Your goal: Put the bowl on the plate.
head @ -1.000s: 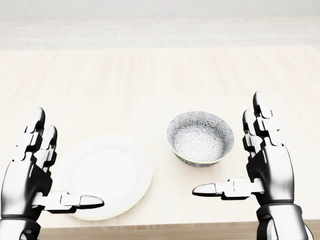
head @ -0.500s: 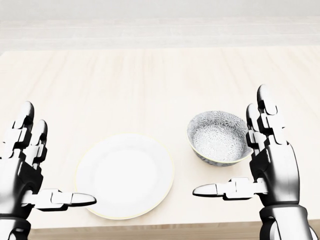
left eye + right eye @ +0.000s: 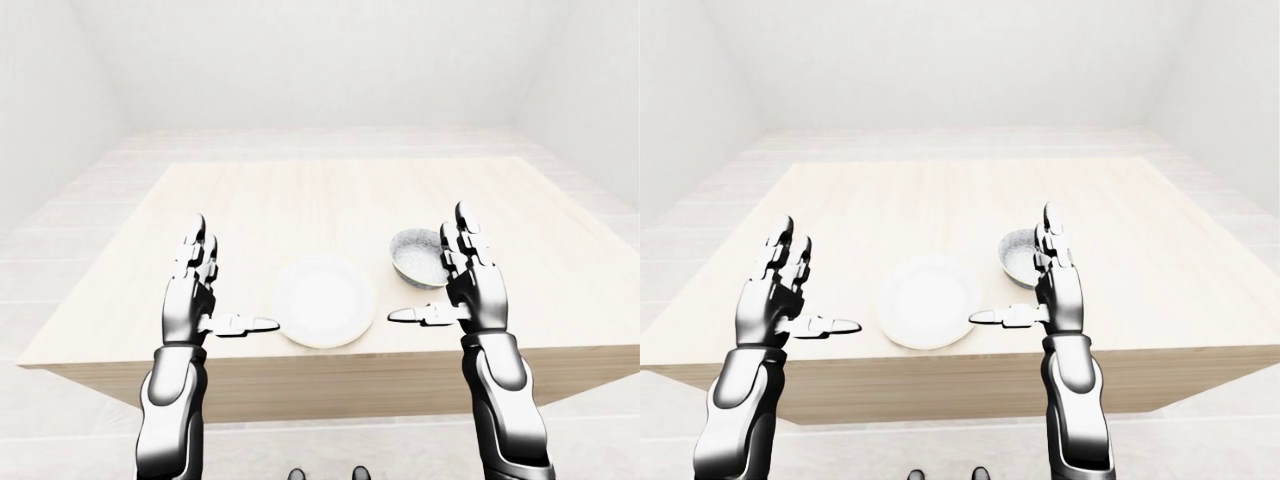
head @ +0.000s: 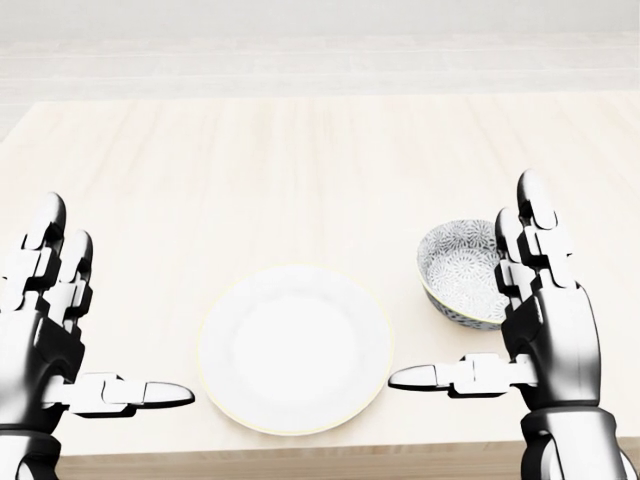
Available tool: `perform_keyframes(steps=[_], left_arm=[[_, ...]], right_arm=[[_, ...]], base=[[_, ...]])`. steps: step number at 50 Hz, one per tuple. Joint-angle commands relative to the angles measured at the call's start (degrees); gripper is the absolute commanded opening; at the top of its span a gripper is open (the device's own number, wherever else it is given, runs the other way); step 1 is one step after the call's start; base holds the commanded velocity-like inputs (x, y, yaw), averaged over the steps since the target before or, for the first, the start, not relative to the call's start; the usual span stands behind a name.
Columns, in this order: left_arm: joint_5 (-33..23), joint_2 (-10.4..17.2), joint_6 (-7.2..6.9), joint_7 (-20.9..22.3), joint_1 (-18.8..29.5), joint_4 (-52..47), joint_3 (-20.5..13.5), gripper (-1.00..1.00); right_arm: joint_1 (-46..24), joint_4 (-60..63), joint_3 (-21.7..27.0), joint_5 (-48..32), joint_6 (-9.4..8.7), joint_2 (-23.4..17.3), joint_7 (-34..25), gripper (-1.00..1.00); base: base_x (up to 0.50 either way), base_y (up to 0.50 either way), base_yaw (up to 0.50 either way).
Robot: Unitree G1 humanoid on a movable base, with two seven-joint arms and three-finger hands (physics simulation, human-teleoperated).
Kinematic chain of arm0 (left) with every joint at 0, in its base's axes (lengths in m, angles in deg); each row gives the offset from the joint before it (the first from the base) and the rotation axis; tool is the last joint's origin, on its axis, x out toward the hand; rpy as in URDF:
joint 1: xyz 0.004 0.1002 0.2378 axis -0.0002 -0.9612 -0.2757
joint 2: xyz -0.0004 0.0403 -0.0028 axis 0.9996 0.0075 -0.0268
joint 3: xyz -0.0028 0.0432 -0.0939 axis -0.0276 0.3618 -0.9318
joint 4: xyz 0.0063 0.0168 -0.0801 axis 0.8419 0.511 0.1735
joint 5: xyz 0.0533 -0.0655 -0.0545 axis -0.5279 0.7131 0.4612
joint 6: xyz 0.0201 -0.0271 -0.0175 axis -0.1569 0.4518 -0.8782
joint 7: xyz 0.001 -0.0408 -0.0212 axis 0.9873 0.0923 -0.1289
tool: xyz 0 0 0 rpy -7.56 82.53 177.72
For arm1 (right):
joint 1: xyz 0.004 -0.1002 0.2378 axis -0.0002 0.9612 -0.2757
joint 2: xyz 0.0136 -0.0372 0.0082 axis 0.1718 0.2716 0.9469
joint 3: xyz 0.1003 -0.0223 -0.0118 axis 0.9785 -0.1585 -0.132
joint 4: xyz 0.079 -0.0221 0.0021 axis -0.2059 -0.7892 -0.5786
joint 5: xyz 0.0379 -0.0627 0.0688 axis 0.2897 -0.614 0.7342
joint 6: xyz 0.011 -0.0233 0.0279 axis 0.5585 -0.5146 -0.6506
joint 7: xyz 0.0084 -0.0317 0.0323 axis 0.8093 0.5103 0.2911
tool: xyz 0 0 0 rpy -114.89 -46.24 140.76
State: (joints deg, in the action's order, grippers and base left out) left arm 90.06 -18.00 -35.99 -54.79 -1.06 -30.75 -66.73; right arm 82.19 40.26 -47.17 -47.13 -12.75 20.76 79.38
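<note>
Pale wooden surface [image 4: 300, 150] is seen across the head view, with white walls shown beyond it in the eye views. A white plate [image 4: 295, 348] is laid flat at six o'clock in the head view. The patterned bowl [image 4: 455, 265] is set upright on the surface at two o'clock from the plate, just beside it, rims apart. Its right side is hidden by the right hand [image 4: 548, 325], which is held upright, fingers spread, nothing gripped; contact cannot be told. The left hand [image 4: 42, 345] is held spread and empty at eight o'clock, thumb short of the plate.
</note>
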Motion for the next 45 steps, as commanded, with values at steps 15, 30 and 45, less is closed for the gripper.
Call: perform_keyframes(steps=[15, 30, 45], left_arm=[[0.05, 0.19, 0.00, -0.04, 0.93, 1.32, 0.07, 1.00], [-0.87, 0.33, 0.00, 0.33, 0.04, 0.48, 0.38, 1.00], [-2.16, 0.07, 0.00, -0.09, 1.79, 2.91, 1.34, 1.00]], right_arm=[[-1.10, -0.85, 0.64, 0.28, 0.00, -0.29, 0.57, 1.00], [-7.27, -6.91, 2.79, -6.48, 0.00, -4.08, 3.65, 1.00], [-12.02, -12.60, 1.81, -26.02, 0.00, -6.89, 12.40, 1.00]], base=[[0.00, 0.00, 0.00], [0.00, 0.00, 0.00], [0.00, 0.00, 0.00]])
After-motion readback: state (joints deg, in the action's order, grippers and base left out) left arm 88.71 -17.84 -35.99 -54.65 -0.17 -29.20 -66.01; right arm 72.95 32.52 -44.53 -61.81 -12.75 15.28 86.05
